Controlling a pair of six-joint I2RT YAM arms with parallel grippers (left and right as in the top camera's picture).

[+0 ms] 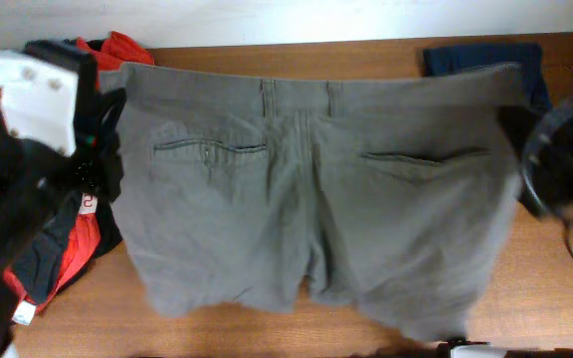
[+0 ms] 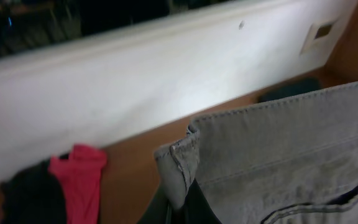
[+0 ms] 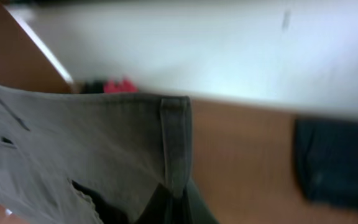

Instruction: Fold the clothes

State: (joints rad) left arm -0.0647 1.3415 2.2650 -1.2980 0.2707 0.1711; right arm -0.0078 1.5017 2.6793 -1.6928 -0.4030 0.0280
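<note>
The grey-olive shorts [image 1: 306,209] are held spread out, back side up, with both welt pockets showing and the waistband toward the far edge. My left gripper [image 1: 107,99] is shut on the left waistband corner [image 2: 178,168]. My right gripper [image 1: 525,94] is shut on the right waistband corner [image 3: 176,143]. In both wrist views the fingertips show at the bottom edge, pinching the cloth. The leg hems hang toward the near edge of the table.
Red and black printed tops [image 1: 63,249] lie at the left, also showing in the left wrist view [image 2: 73,180]. A dark navy folded garment [image 1: 485,55] lies at the far right, and shows in the right wrist view [image 3: 334,162]. A white wall runs behind the wooden table [image 1: 545,308].
</note>
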